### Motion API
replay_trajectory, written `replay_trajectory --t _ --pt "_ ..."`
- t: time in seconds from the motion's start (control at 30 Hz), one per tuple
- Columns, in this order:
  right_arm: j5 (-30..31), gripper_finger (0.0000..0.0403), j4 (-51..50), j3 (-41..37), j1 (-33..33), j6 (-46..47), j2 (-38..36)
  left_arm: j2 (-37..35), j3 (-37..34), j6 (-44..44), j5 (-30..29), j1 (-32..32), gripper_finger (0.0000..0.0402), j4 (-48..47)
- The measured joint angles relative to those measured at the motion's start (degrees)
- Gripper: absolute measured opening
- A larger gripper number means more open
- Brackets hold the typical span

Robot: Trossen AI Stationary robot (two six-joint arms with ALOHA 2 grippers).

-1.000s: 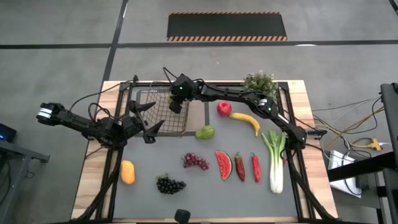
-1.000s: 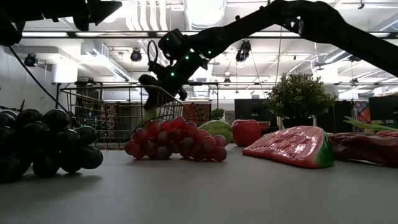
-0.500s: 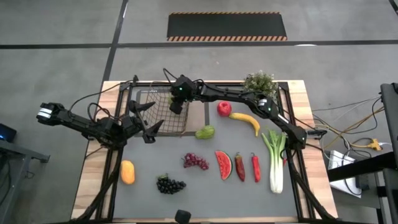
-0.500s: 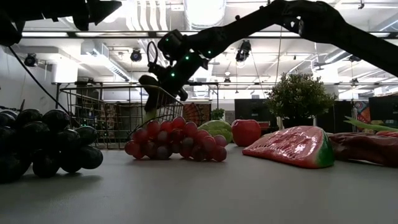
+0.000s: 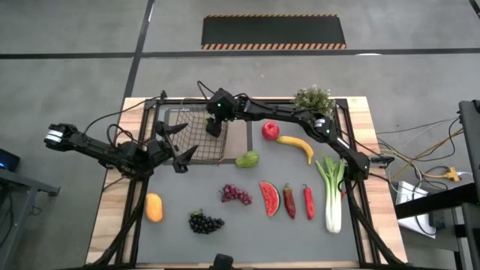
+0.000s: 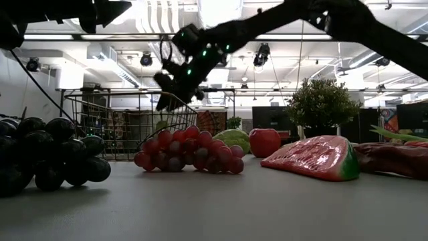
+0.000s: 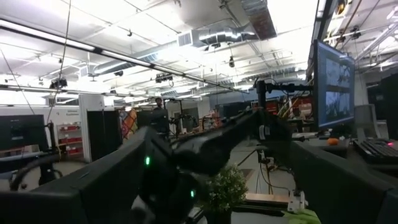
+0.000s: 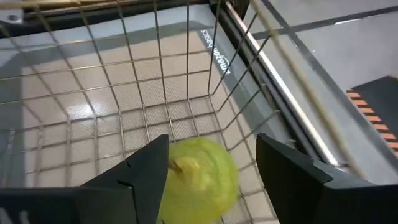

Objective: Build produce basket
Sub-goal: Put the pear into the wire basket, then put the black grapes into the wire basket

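You've got a grey tabletop [image 5: 225,232] on a light wooden base, sitting on a grey concrete floor [image 5: 67,30] with a black mat edged in orange stripes [image 5: 274,32] at the top centre of the overhead frame.

The dark wire-mesh basket [image 5: 193,136] sits upper left on the table. Your right gripper [image 5: 213,126] hangs over its right part, fingers spread apart with nothing clamped between them. In its wrist shot a yellow-green pear [image 8: 198,180] lies on the basket floor between the two dark fingers [image 8: 287,174], close to the mesh corner; whether the fingers touch it you can't tell.

Your left gripper [image 5: 178,148] waits at the basket's left edge, jaws wide open and holding nothing.

The rest of the produce is spread on the grey surface:
- a second green pear [image 5: 247,159] just right of the basket
- red apple [image 5: 270,130] and yellow banana [image 5: 297,147] toward the upper right
- green-white leek [image 5: 331,193] along the right side
- watermelon slice [image 5: 268,198] and two red chilies [image 5: 298,201] mid-frame
- purple grapes [image 5: 235,195] left of the watermelon
- dark grapes [image 5: 205,223] at lower centre
- orange fruit [image 5: 154,208] at lower left

A bushy green potted plant [image 5: 313,100] stands at the table's top right.

From table height, the room behind shows a bright ceiling with ducts [image 6: 160,20] and dark cabinets [image 6: 274,119].
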Motion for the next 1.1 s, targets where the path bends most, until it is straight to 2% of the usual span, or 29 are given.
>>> replay_trajectory --t 0.23,0.37,0.53,0.63,0.7,0.8,0.97,1.1 --pt "0.0 0.0235 -10.5 0.0 0.6 -3.3 -8.1 4.3 0.3 -10.0 3.3 -0.1 0.0377 0.4" --pt "-0.1 0.0230 -17.9 -1.1 1.7 -5.6 -14.4 8.8 3.8 -16.1 2.7 -0.9 0.0377 0.4" --pt "-0.5 0.0225 -22.2 -7.8 4.1 -8.0 -23.2 15.4 9.8 -17.1 2.5 -4.0 0.0377 -3.3" --pt "-1.4 0.0224 -21.2 -14.1 6.1 -9.7 -28.4 18.4 13.9 -18.3 -0.8 -6.1 0.0377 -7.7" --pt "-3.3 0.0224 -19.1 -18.8 7.3 -10.1 -32.0 19.9 16.9 -20.8 -3.6 -7.7 0.0377 -12.7" --pt "-6.2 0.0224 -14.6 -26.4 9.3 -10.1 -37.6 21.7 21.4 -27.3 -3.9 -10.7 0.0377 -22.1" --pt "-6.6 0.0224 -5.0 -39.0 12.4 -11.6 -45.8 26.2 28.7 -37.1 -3.8 -16.1 0.0377 -37.2" --pt "-6.6 0.0224 2.9 -46.3 13.6 -13.7 -50.8 29.4 36.1 -55.5 0.7 -20.3 0.0377 -55.1"
